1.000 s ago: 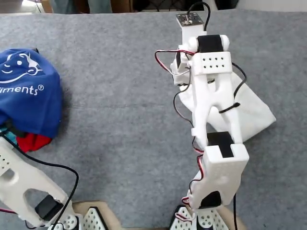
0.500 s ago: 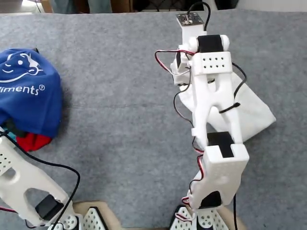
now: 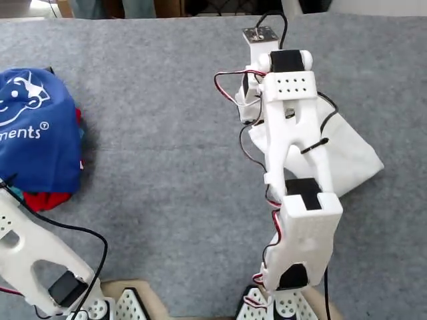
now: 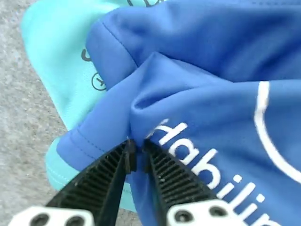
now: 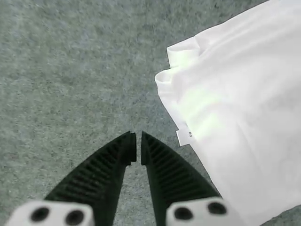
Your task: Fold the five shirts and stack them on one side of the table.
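While four of five shirts show on the table (image 3: pixel 167 133), stacking looks unfinished | blue shirt (image 3: pixel 33 133) heaped over teal shirt (image 4: pixel 56 56) and red shirt (image 3: pixel 47 199), table's left edge | white shirt (image 3: pixel 347 157) apart, table's right half | left gripper (image 4: pixel 136 153) pinching blue fold | right gripper (image 5: pixel 138 141) jaws nearly closed, empty, over table.

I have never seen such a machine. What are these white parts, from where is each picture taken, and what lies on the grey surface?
These are two white plastic robot arms at a table covered with grey cloth. One picture looks down from above; the other two come from a camera on each wrist. The left arm's black ridged pincer is shut on a fold of the blue shirt with white print, which lies over a turquoise shirt and a red shirt. The right arm's pincer is shut, empty, over the grey cloth beside the white shirt.
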